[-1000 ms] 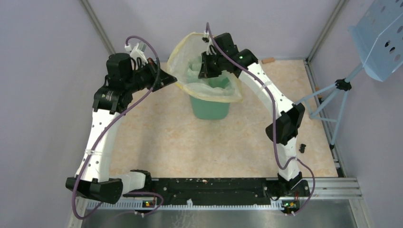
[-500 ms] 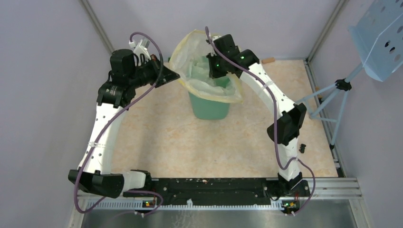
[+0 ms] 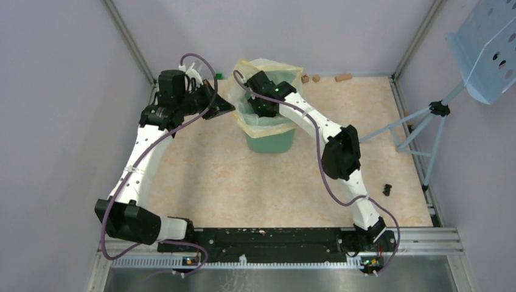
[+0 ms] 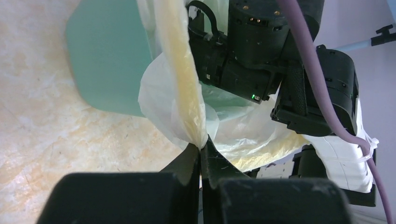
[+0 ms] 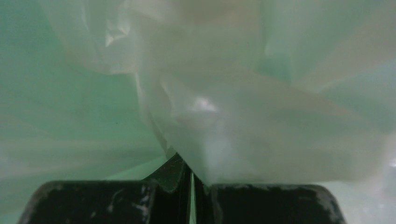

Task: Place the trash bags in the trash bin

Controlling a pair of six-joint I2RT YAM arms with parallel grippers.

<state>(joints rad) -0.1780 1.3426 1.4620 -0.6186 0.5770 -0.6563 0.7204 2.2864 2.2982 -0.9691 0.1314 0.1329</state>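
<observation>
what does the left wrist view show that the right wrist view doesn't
Only left wrist: the left gripper shut on the bag at its yellow rim, the bin from outside, the table, and the right arm reaching into the bin. Only right wrist: the right gripper shut on a fold of bag, close up against the green inner wall. Both: the translucent bag and the mint-green bin.
</observation>
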